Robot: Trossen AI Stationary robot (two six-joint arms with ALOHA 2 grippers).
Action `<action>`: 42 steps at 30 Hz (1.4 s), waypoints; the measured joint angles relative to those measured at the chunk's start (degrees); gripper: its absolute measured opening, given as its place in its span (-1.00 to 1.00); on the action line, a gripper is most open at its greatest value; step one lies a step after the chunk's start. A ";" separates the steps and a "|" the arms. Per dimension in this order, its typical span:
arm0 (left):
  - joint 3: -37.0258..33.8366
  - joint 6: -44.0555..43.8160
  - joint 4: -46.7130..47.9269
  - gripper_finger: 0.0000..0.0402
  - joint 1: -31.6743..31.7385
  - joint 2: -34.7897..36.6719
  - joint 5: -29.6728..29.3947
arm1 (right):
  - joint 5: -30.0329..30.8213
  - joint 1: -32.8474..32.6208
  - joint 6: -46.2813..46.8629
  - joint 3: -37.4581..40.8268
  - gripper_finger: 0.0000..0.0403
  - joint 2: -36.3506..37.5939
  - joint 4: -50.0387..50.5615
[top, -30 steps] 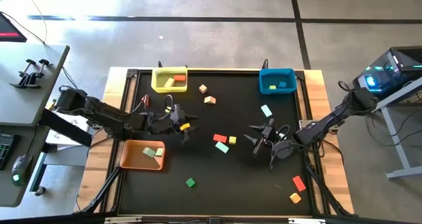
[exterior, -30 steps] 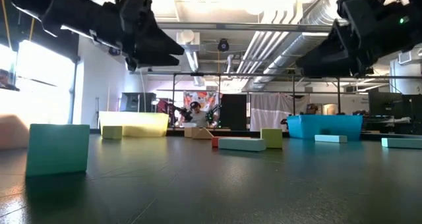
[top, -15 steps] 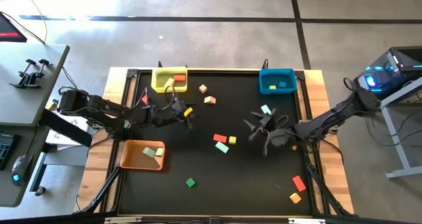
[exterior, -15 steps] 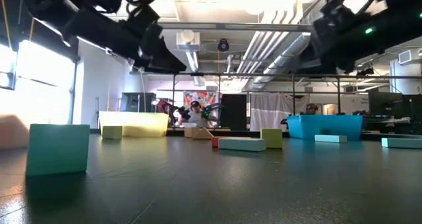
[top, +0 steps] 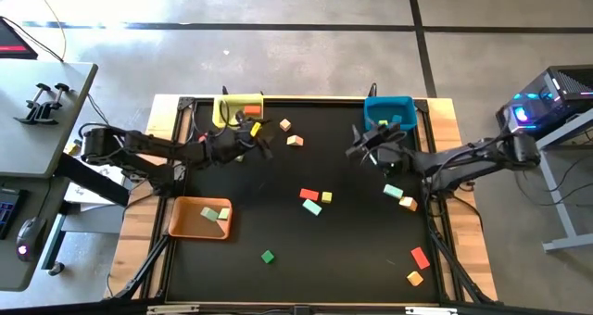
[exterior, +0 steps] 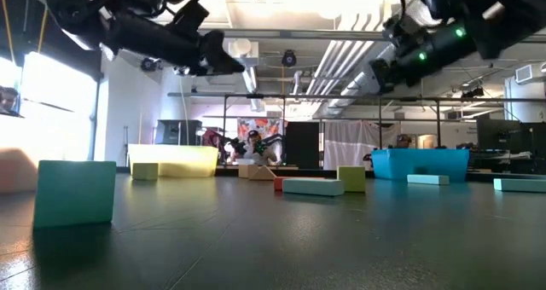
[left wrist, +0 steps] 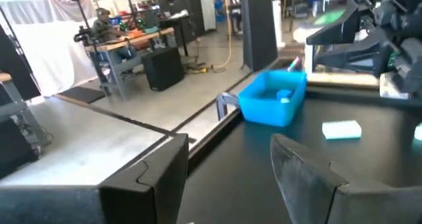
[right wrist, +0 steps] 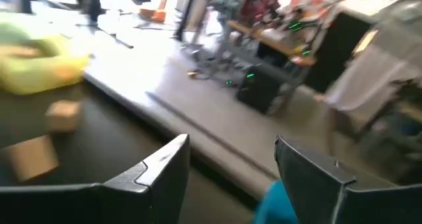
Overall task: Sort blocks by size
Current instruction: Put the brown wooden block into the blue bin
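Small blocks lie scattered on the black table: tan ones [top: 284,124] [top: 295,141], a red [top: 309,195], a mint [top: 312,207], a green [top: 268,257]. My left gripper [top: 254,131] hangs level beside the yellow bin [top: 222,103], open and empty. My right gripper [top: 364,146] hangs above the table just near of the blue bin [top: 389,101]. It carries nothing. Seen from the left wrist, a mint block [left wrist: 341,128] lies flat on the table beside the blue bin [left wrist: 271,100]. My left gripper has nothing between its two fingers. The fingers come in level from the table's left. The left wrist view shows the fingers apart with no block between them.
The orange bin [top: 185,224] with two blocks stands at the near left. A mint block [top: 393,192] and a tan one [top: 408,203] lie beside my right arm. A red block [top: 420,258] and an orange-yellow one [top: 414,278] lie at the near right corner.
My left gripper has swung toward the far edge and the yellow bin, rolling as it went, with nothing between its fingers. My right gripper has swung toward the far edge up to the blue bin, also rolling. Its arm has uncovered a mint and a tan block.
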State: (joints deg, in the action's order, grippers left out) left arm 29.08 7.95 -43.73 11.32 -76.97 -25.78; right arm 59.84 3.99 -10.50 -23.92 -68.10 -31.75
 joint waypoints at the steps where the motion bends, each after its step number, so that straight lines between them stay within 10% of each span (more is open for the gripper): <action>1: 0.46 -0.20 0.05 0.00 0.29 0.00 0.01 | 0.76 0.84 -1.63 -0.96 0.08 0.43 0.00; 9: 2.36 -3.20 0.83 0.00 2.20 -0.32 0.06 | 1.05 8.82 -11.12 -5.44 0.08 2.32 2.54; 17: 2.32 -0.96 -2.84 0.00 1.63 -3.58 -0.16 | -12.68 9.78 9.58 -4.15 0.08 2.61 22.69; 30: 2.27 -13.10 13.72 0.00 -6.74 1.04 -0.18 | -54.62 4.35 27.72 -4.26 0.08 -1.36 15.12; 42: 2.27 -24.41 28.77 0.00 -14.22 5.32 -0.28 | -47.55 -13.23 22.51 -4.24 0.08 -10.69 9.02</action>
State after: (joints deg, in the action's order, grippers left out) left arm 31.35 -16.45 -14.96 -2.90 -71.65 -26.06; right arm 12.29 -9.24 12.02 -28.16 -78.79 -22.73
